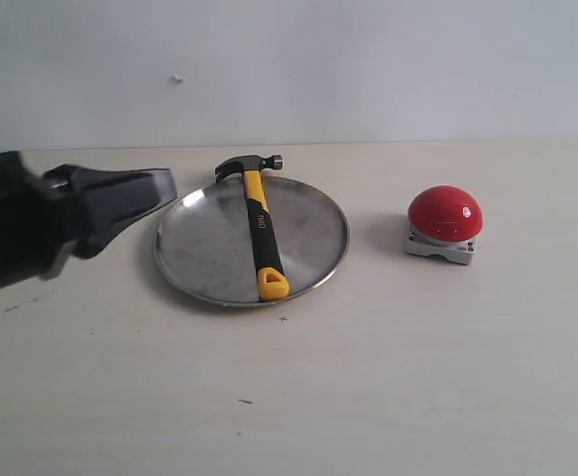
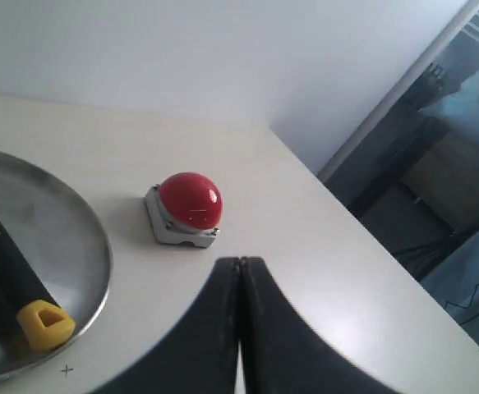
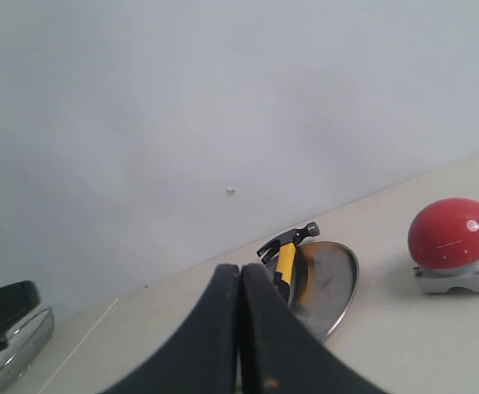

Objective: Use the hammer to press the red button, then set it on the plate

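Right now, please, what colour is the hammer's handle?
Yellow and black; see hammer, exterior view.

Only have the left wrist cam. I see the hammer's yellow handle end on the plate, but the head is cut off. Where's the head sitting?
Observer: In the exterior view the hammer lies straight across the plate. Its head is at the far rim and pokes just past it, and nothing is gripping it.
Operator: Right gripper? It's not in my view at all.
Observer: Its own wrist view shows the right gripper with its jaws pressed together and nothing between them. It is up off the table, looking toward the plate from a distance. The exterior view doesn't show it.
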{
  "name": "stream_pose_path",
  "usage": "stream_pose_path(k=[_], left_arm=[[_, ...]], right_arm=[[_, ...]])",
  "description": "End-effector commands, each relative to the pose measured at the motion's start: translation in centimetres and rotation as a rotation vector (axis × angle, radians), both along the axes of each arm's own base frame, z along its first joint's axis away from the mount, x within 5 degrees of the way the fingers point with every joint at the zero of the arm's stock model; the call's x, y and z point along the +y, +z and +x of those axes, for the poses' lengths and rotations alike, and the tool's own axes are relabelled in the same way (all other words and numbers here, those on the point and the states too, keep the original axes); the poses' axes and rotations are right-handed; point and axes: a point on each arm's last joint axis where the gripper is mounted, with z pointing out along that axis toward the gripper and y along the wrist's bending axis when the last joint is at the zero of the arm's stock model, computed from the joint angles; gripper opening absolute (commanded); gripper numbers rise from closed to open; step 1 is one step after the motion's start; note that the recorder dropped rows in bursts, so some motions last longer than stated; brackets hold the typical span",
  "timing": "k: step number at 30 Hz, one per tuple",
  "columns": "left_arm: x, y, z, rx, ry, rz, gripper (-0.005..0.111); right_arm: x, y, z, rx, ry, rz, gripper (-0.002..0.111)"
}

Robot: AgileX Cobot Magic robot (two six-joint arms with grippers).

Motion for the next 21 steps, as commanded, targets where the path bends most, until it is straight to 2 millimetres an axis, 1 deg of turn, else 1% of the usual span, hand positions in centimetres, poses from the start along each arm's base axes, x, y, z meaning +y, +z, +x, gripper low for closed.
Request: stream_pose_path(k=[1, 3, 6, 10, 15, 21], left_arm=[[2.2, 0.5, -4.5, -0.106, -0.006, -0.042, 0.001], [2.8, 0.5, -6.1, -0.161, -0.03, -0.033, 0.001], [3.3, 0.7, -7.9, -0.262, -0.089, 0.018, 0.001], [3.5, 1.3, -9.3, -0.387, -0.153, 0.08, 0.001], [3.7, 1.8, -9.8, -0.426, -0.153, 0.069, 0.001], [3.8, 1.8, -9.8, -0.451, -0.156, 0.091, 0.001]], right_arm=[[-0.1, -0.1, 0.0, -0.008, -0.011, -0.006, 0.0], [-0.1, -0.1, 0.0, -0.008, -0.011, -0.006, 0.0], [-0.1, -0.1, 0.0, -0.008, -0.011, -0.006, 0.0], [-0.1, -0.1, 0.0, -0.008, -0.011, -0.006, 0.0], [-0.1, -0.1, 0.0, -0.008, -0.011, -0.006, 0.0], [-0.1, -0.1, 0.0, -0.008, -0.011, -0.006, 0.0]])
